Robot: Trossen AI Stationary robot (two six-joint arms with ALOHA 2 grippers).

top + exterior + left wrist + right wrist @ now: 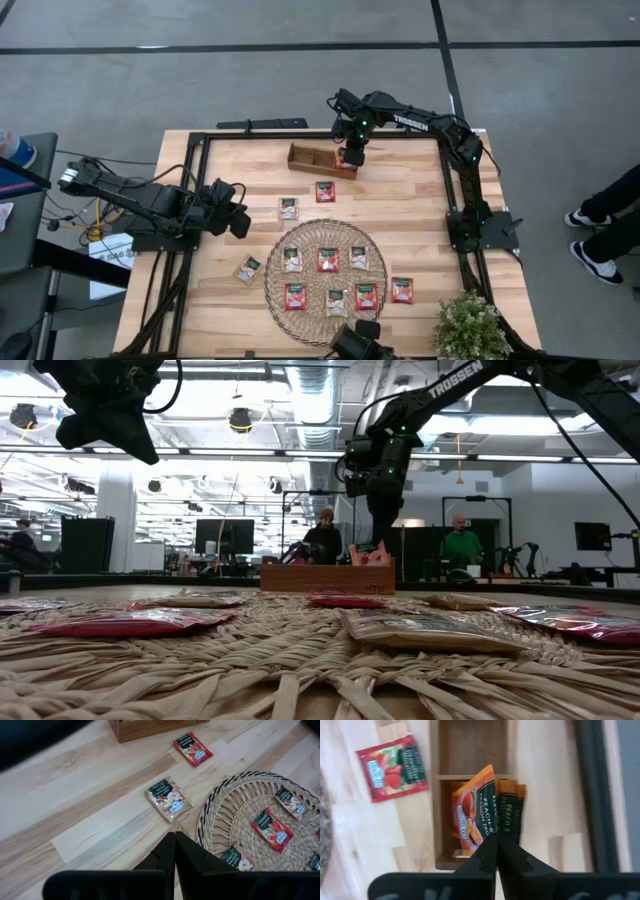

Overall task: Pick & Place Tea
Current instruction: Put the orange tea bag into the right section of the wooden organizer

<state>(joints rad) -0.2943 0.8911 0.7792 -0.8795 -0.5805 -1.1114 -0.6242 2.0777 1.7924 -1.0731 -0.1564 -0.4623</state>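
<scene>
right pincer [496,851] hiding orange sachet's [475,815] edge

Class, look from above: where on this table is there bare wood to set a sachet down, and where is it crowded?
Bare wood lies between the wooden tray and the table's left frame, and right of the red sachet toward the right arm's base. The woven mat is crowded with sachets; the tray's right compartment holds orange sachets.

Right gripper [496,851] lowered, jaws closed, left gripper [175,851] raised, jaws closed
</scene>
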